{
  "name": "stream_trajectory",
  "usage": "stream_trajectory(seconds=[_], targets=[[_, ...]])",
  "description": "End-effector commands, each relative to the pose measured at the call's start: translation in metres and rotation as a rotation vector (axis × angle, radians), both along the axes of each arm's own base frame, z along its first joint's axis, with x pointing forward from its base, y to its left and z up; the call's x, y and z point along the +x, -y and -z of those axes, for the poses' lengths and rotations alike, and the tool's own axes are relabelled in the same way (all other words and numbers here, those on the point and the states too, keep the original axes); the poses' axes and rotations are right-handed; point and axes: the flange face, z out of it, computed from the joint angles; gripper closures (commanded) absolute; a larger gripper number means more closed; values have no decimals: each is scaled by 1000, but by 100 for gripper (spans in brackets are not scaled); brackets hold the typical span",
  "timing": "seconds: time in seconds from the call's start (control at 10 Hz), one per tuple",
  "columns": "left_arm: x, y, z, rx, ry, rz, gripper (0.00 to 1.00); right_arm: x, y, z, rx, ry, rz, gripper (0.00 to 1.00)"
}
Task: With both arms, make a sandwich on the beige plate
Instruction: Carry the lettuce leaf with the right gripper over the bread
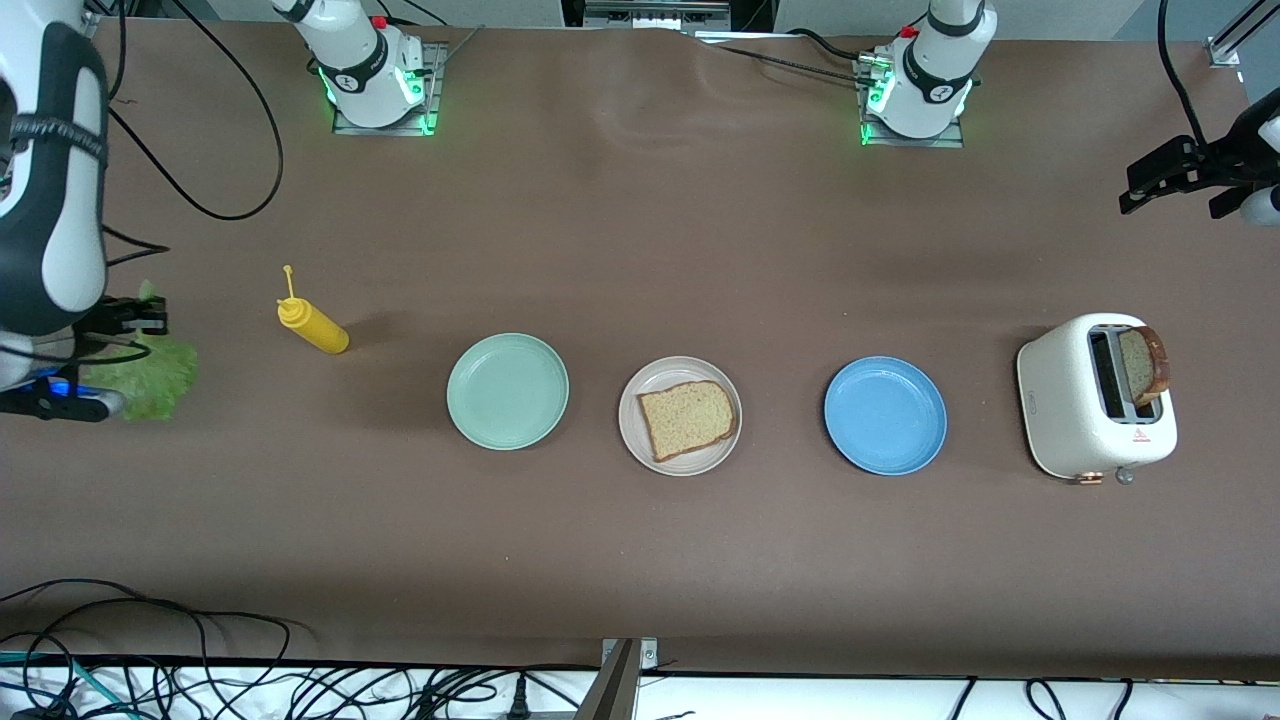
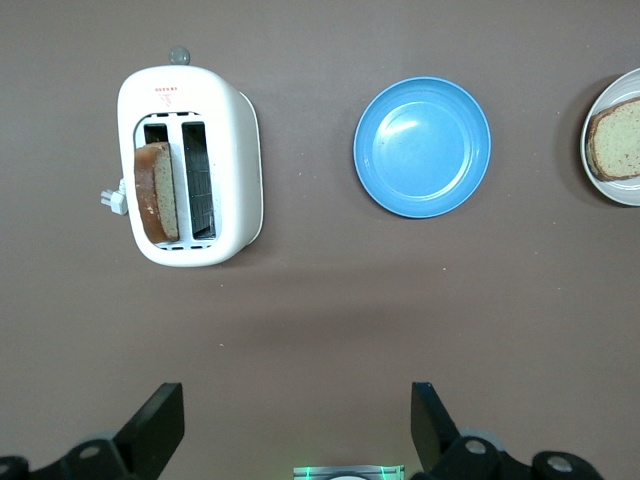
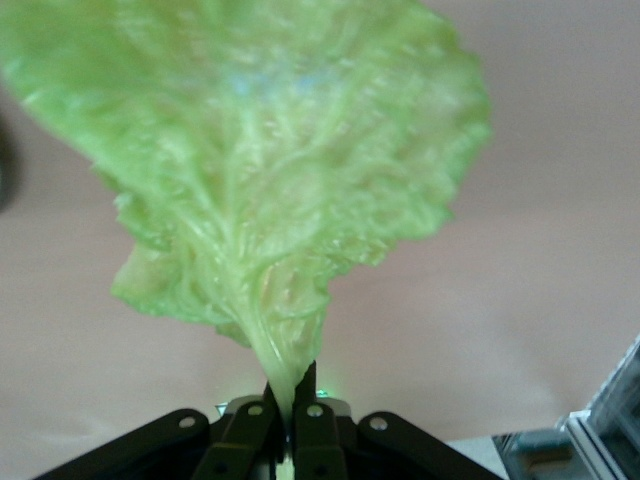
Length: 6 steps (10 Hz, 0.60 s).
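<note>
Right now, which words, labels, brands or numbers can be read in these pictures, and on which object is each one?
None can be read.
White two-slot toaster: a small red mark and a short line of red print, both too small to read.
Nothing else shows any text.

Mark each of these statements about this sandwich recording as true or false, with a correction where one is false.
1. The right pincer is shut on the lettuce leaf. True.
2. A bread slice lies on the blue plate. False: it lies on the beige plate; the blue plate holds nothing.
3. A second bread slice stands in the toaster. True.
4. The left pincer grips that slice. False: it hangs open above the table, holding nothing.
5. The mustard bottle stands on the mint green plate. False: it is on the table beside it.
</note>
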Motion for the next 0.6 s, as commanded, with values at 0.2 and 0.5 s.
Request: stream_trajectory(seconds=[0.2, 0.5], targets=[[3, -2, -3, 13, -13, -7, 0, 4, -159, -46, 108, 196, -114, 100], [3, -2, -3, 13, -13, -7, 0, -5, -308, -30, 209, 373, -248, 100]])
